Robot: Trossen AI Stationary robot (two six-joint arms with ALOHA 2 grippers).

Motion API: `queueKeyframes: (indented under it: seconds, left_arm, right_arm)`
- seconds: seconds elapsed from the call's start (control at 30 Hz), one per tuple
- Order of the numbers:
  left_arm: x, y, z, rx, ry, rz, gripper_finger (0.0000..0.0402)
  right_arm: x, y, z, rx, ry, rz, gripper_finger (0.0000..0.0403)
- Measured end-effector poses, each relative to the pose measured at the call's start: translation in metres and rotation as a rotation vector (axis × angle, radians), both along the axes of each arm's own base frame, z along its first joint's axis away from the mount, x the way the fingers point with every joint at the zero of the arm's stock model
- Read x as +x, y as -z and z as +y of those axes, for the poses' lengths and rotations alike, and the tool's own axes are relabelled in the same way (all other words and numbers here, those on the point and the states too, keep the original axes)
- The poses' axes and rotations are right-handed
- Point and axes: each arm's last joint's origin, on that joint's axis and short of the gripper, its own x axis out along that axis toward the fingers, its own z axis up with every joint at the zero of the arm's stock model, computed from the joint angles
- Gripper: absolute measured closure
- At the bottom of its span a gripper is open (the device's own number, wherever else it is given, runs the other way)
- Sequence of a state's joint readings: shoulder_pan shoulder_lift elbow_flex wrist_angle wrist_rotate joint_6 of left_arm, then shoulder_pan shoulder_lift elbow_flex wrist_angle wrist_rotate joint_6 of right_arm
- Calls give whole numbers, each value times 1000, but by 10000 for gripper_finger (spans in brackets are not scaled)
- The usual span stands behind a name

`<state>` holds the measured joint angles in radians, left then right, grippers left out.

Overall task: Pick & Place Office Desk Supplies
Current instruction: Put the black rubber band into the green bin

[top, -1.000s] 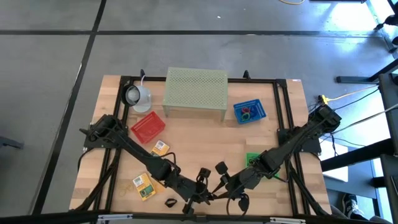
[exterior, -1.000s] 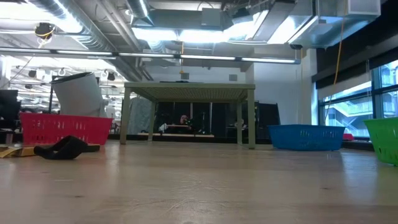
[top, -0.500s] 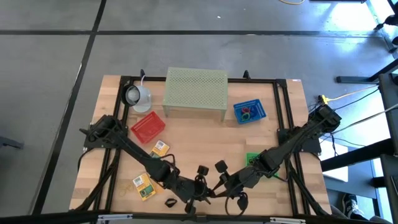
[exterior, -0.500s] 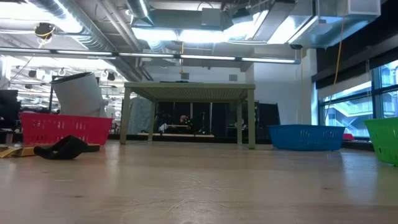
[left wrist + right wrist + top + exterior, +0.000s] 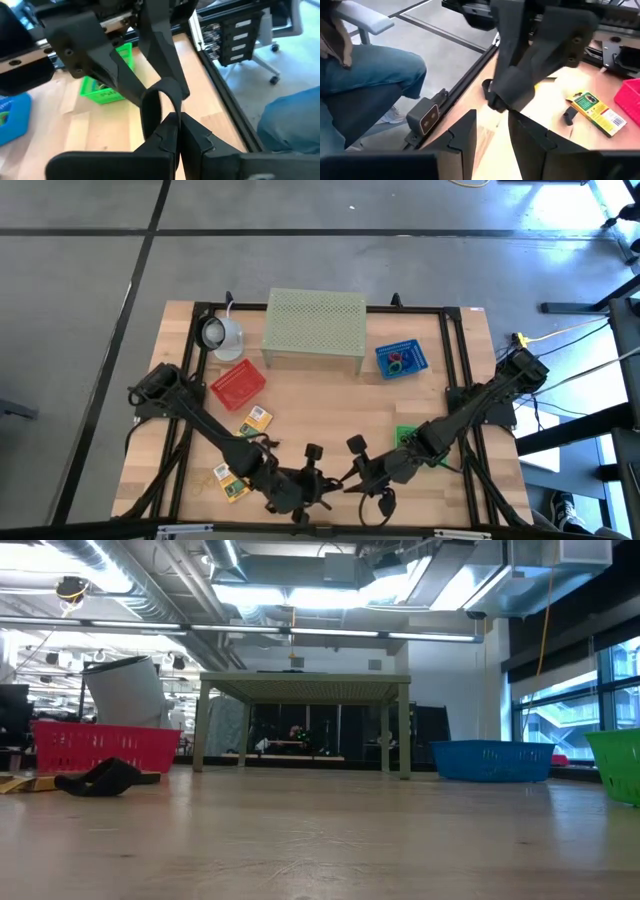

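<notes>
Near the table's front edge, in the middle, my two grippers meet tip to tip. My left gripper (image 5: 328, 488) is shut on a black loop (image 5: 151, 107), held above the wood. My right gripper (image 5: 350, 480) is open, and its two fingers (image 5: 120, 75) stand on either side of the loop's far end. Other supplies lie about. Two yellow packets (image 5: 257, 418) rest flat on the table's left half. A black clip (image 5: 100, 778) lies near the front left. Coloured loops sit in the blue basket (image 5: 402, 359). My left gripper pinches one end of the black loop (image 5: 176, 112) between its two fingers, only at their tips. The fingers slant down from the table's left. The loop arches out beyond the fingertips, lifted clear of the table. Whether my right gripper's fingers touch the loop's far end (image 5: 162, 92), I cannot tell.
At the back stand a pale green perforated stand (image 5: 314, 325), a white cup (image 5: 220, 335) and a red basket (image 5: 238, 385). A green basket (image 5: 405, 438) sits under my right arm. A seated person's leg (image 5: 370, 85) shows beyond the table's near edge.
My left hand has shifted a little toward the table's left edge and slightly up, and its wrist has turned. It stays shut on the black loop. My right arm has kept still.
</notes>
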<state>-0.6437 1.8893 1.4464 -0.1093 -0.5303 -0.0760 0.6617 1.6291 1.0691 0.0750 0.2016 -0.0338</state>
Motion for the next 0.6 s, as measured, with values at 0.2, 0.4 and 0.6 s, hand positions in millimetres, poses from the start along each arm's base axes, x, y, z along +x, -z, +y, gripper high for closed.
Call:
queueKeyframes:
  seconds: [0.2,0.4,0.6]
  left_arm:
    - [-5,1,-5,30,8,8,398]
    - [-5,2,-4,43,-8,11,398]
    - [-6,3,-4,51,-9,23,398]
  right_arm:
    - [2,-3,-1,42,90,-21,289]
    - [6,-3,-7,95,163,-10,289]
    - [7,-3,-7,95,163,-10,266]
